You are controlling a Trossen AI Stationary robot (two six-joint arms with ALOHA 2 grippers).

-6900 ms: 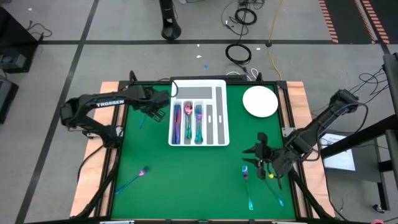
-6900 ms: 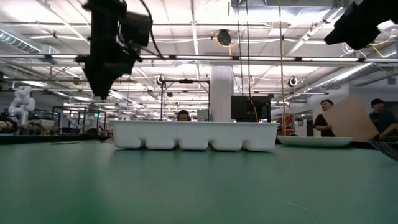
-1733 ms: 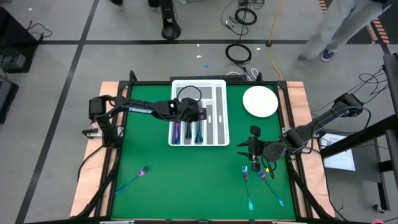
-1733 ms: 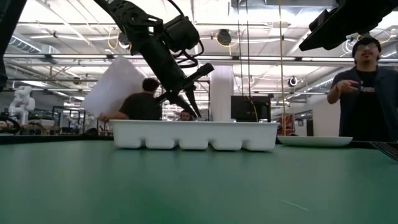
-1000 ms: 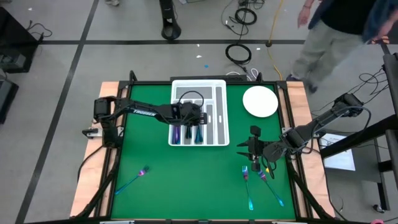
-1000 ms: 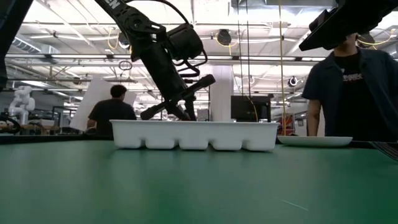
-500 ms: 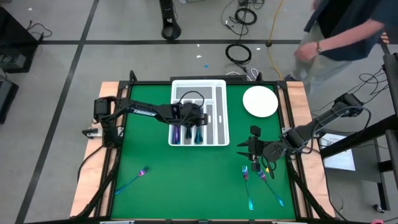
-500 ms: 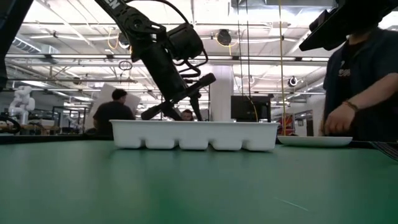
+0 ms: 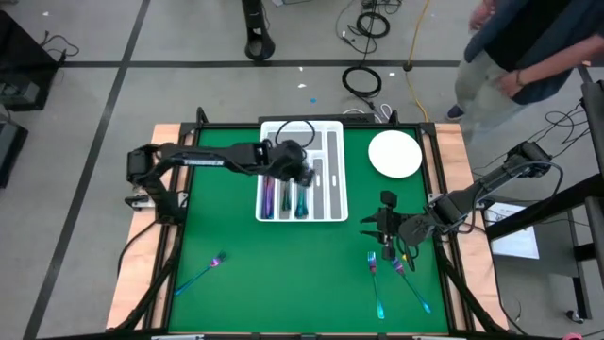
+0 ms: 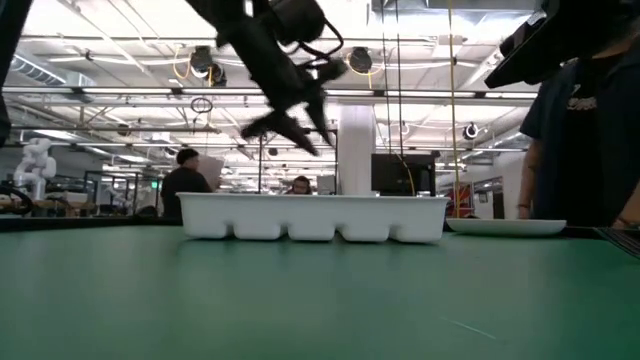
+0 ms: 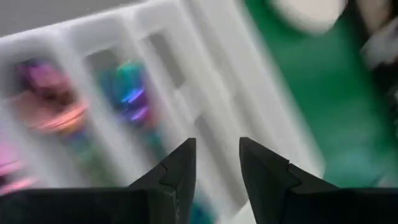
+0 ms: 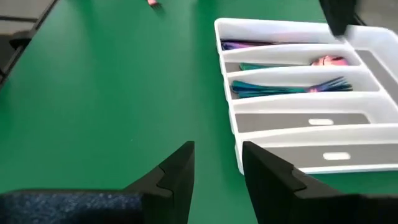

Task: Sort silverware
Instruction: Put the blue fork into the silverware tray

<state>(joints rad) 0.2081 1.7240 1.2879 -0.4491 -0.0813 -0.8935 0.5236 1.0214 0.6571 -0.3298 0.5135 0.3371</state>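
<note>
On the near left of the green table (image 9: 283,274) I note one loose piece of silverware (image 9: 199,275), well apart from everything else.

The left gripper (image 9: 300,168) hangs above the white compartmented tray (image 9: 336,175), over its middle compartments. Its fingers (image 11: 177,171) stand apart with nothing between them. The tray's left three slots hold sorted pieces (image 9: 284,195); the right-hand slots look bare. I judge this step to be the end of a drop-off into the tray.

The round white plate (image 9: 394,154) sits just right of the tray, with nothing on it that I can see.

The right gripper (image 9: 388,231) waits raised near the table's right edge, fingers (image 12: 176,171) spread and holding nothing, just beside a cluster of unsorted pieces (image 9: 396,274).

A person (image 9: 528,42) stands beyond the far right corner.

Next, I judge, a free arm must go to the loose pieces; the lone left piece suits the left arm.
</note>
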